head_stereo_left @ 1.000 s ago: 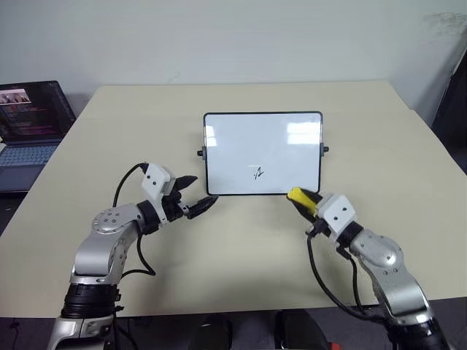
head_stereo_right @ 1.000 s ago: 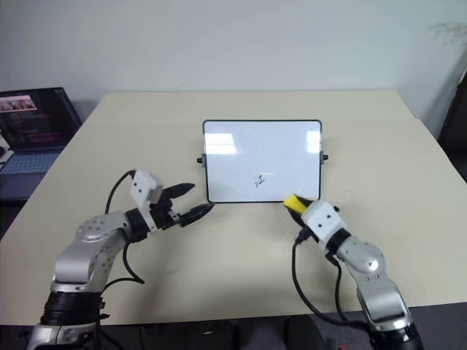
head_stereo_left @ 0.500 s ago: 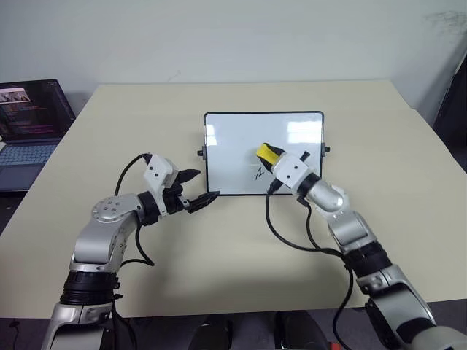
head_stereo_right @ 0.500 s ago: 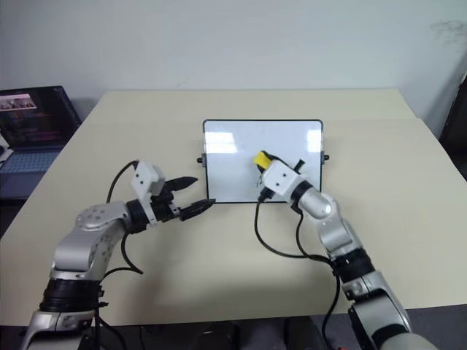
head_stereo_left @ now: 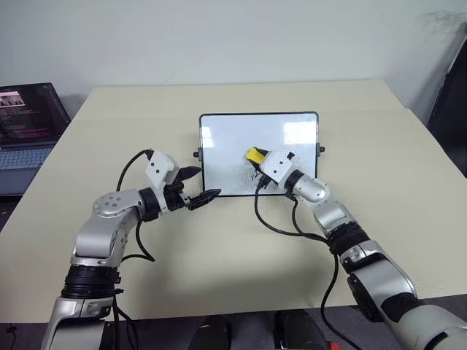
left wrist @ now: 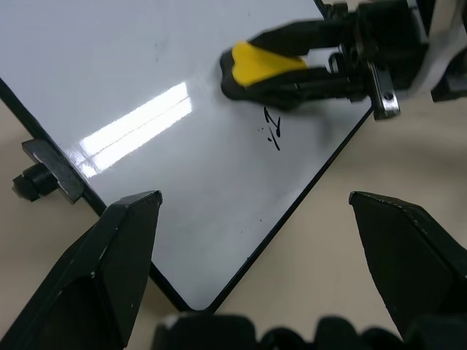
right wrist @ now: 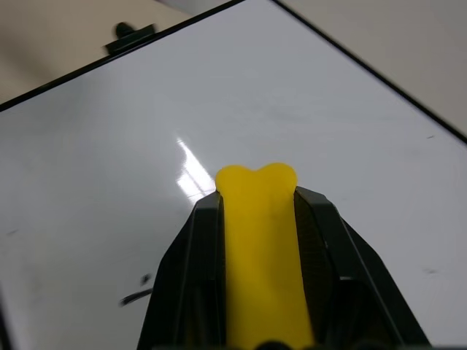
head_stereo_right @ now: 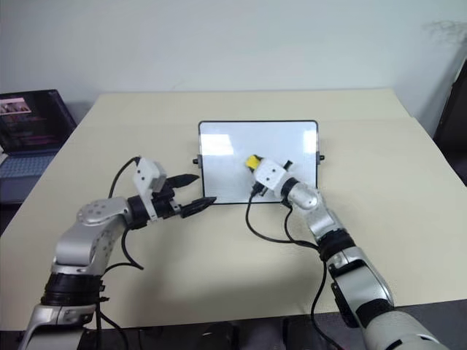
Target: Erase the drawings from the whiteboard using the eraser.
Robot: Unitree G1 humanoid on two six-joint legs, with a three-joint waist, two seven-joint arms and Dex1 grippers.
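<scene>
The eraser (head_stereo_left: 255, 154) sits clamped in the right pincer (head_stereo_left: 260, 160) over the whiteboard (head_stereo_left: 226, 146).

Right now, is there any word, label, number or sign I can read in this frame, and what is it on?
Whiteboard: one small black scribble, possibly a "2" or "Z" with dots beside it; not readable for certain.
Laptop screen: coloured lines of text, too small to read.
Eraser, held in the right gripper: plain yellow, no label seen.
Nothing else bears readable text.
</scene>
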